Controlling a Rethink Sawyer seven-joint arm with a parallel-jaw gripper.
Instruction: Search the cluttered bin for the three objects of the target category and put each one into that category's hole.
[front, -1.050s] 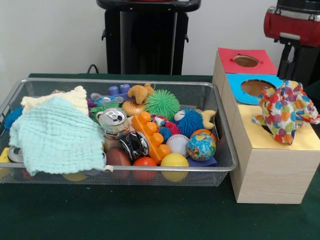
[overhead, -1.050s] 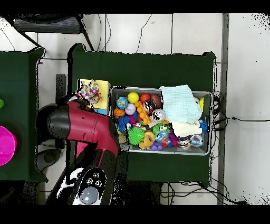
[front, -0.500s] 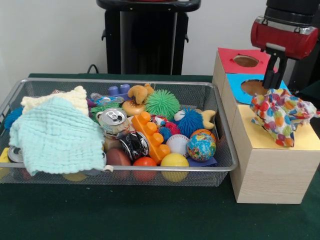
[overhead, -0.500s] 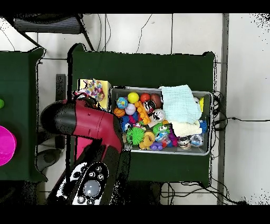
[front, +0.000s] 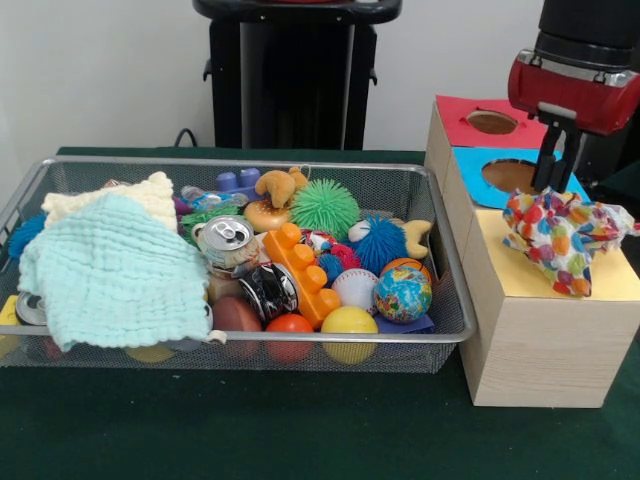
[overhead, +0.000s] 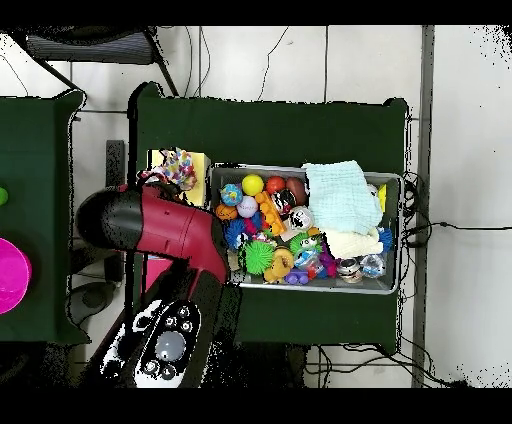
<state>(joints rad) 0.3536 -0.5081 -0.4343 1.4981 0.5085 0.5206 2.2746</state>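
The gripper (front: 556, 178) comes down at the right side of the front view, above the wooden box, and its black fingers meet the top of the spotted cloth (front: 566, 235); they are clenched on it. The cloth is bunched up over the yellow top (front: 520, 272) of the box, covering whatever hole that section has. Behind it lie the blue section (front: 478, 165) with its round hole partly hidden by the gripper, and the red section (front: 470, 125) with its hole in plain sight. In the overhead view the red arm (overhead: 160, 235) covers most of the box, leaving only the cloth (overhead: 173, 170) and a strip of yellow showing.

To the left stands the wire bin (front: 300, 168), crowded. A pale green cloth (front: 110, 275) drapes over its left half and hides what lies beneath, with a cream cloth (front: 125, 197) behind it. On the right sit an orange toy brick (front: 303, 270), a globe ball (front: 403, 293), a green spiky ball (front: 324, 207), a drink can (front: 228, 240) and a yellow ball (front: 349, 330).
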